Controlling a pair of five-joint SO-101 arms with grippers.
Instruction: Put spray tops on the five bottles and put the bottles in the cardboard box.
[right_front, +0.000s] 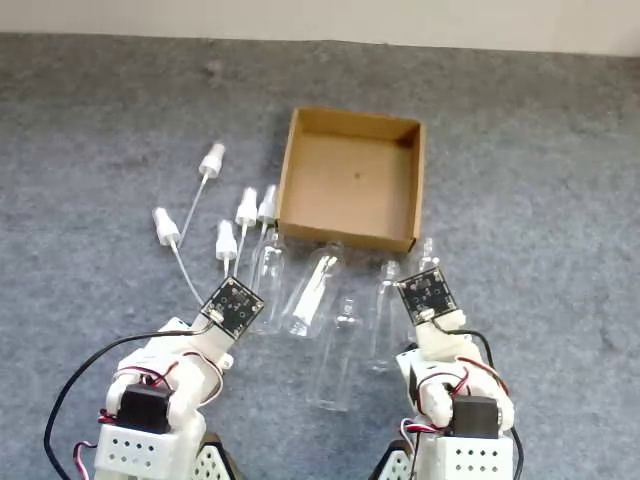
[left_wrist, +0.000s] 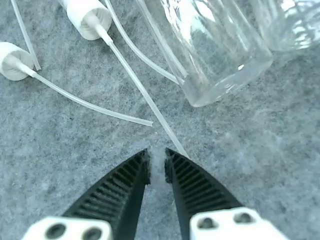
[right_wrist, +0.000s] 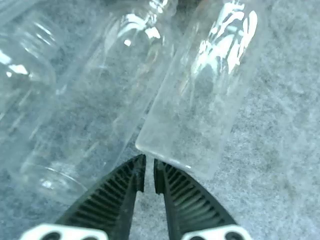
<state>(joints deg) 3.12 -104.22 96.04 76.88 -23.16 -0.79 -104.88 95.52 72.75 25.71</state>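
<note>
The open cardboard box (right_front: 345, 236) sits at the table's middle back with nothing in it. Several white spray tops (right_front: 247, 207) with long thin tubes lie to its left. Several clear bottles (right_front: 340, 350) lie on their sides in front of the box, all without tops. My left gripper (left_wrist: 156, 157) is shut and holds nothing; it hangs low over the mat just in front of a dip tube's end, near a bottle's base (left_wrist: 215, 50) and two spray tops (left_wrist: 90, 17). My right gripper (right_wrist: 149, 162) is shut with nothing in it, at the base of a bottle (right_wrist: 200, 100), beside another (right_wrist: 85, 115).
Grey carpet-like mat (right_front: 540, 170) covers the table, with open room to the right of the box and at the far left. The two arm bases stand at the near edge, the left arm (right_front: 160, 400) and the right arm (right_front: 455, 400).
</note>
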